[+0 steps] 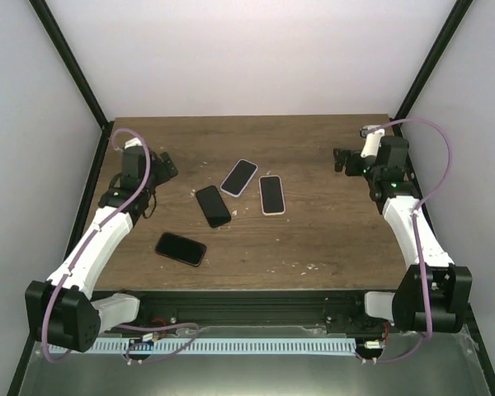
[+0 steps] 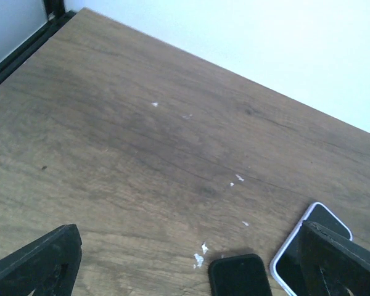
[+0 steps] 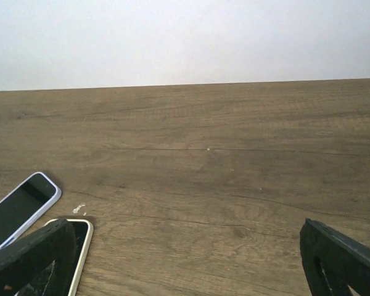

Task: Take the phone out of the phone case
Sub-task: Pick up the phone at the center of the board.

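Note:
Four phones lie on the brown table. A phone in a pale lilac case (image 1: 239, 177) and a phone in a pinkish-white case (image 1: 271, 195) lie near the middle. A black phone (image 1: 213, 205) lies left of them, another black phone (image 1: 181, 248) nearer the front left. My left gripper (image 1: 167, 167) is open and empty at the back left, apart from the phones. My right gripper (image 1: 340, 158) is open and empty at the back right. The left wrist view shows the black phone (image 2: 237, 275) and lilac case (image 2: 296, 253). The right wrist view shows the lilac case (image 3: 21, 206) and the pinkish-white case (image 3: 80, 246).
Small white specks (image 1: 309, 266) are scattered on the wood. The table's back edge meets a white wall. Black frame posts (image 1: 66, 58) rise at both back corners. A cable tray (image 1: 231, 342) runs along the front below the table.

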Controlling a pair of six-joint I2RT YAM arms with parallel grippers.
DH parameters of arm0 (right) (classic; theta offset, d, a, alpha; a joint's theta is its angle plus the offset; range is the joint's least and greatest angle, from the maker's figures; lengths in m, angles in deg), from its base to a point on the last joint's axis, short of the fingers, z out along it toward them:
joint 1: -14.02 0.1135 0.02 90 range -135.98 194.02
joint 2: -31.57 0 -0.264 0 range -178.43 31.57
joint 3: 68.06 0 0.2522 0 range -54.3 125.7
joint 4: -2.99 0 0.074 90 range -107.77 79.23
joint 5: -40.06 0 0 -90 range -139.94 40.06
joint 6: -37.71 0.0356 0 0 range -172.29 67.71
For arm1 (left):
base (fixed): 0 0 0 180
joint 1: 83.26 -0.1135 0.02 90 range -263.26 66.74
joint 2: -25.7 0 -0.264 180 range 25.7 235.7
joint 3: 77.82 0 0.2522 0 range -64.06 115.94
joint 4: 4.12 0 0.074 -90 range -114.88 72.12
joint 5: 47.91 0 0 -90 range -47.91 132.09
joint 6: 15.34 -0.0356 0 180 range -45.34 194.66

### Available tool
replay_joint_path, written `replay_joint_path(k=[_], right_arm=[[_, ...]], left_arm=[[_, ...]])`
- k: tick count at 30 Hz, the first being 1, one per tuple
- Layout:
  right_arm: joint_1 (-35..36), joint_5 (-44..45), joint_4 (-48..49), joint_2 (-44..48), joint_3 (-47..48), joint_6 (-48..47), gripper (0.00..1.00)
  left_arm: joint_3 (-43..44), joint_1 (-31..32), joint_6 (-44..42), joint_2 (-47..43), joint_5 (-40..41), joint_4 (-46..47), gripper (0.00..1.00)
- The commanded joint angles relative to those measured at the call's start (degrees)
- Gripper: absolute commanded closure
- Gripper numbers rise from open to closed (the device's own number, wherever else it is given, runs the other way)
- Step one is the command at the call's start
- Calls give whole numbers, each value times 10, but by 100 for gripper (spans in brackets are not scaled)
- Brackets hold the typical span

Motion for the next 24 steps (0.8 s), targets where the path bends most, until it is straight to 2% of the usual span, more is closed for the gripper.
replay_joint_path(k=[1, 4, 8, 10, 13, 14, 16, 19, 21, 24], right_arm=[[-7, -13, -2, 0, 25, 13, 0], [-7, -39, 3, 1, 15, -22, 0], [-6, -111, -48, -11, 11, -145, 0], [-3, -150, -87, -24, 22, -184, 2], [26, -178, -145, -41, 30, -236, 5], [42, -175, -168, -46, 30, -255, 7], [72, -173, -211, -56, 27, -284, 8], [91, -192, -260, -69, 8, -306, 8], [94, -190, -271, -75, -7, -305, 8], [93, -157, -259, -75, -26, -293, 8]], left_arm=[[34, 17, -12, 10, -1, -13, 5], [37, 30, -14, 4, 6, -18, 2], [-34, 39, -42, -47, -15, 46, 0], [-81, 36, -75, -61, -94, 95, 1], [-94, 41, -105, -42, -260, 88, 20], [-80, 50, -90, -22, -275, 65, 23], [-41, 95, -75, 24, -264, -5, 26], [4, 200, -73, 83, -183, -74, 24], [15, 255, -59, 119, -163, -80, 18], [25, 293, -29, 178, -179, -56, 14]])
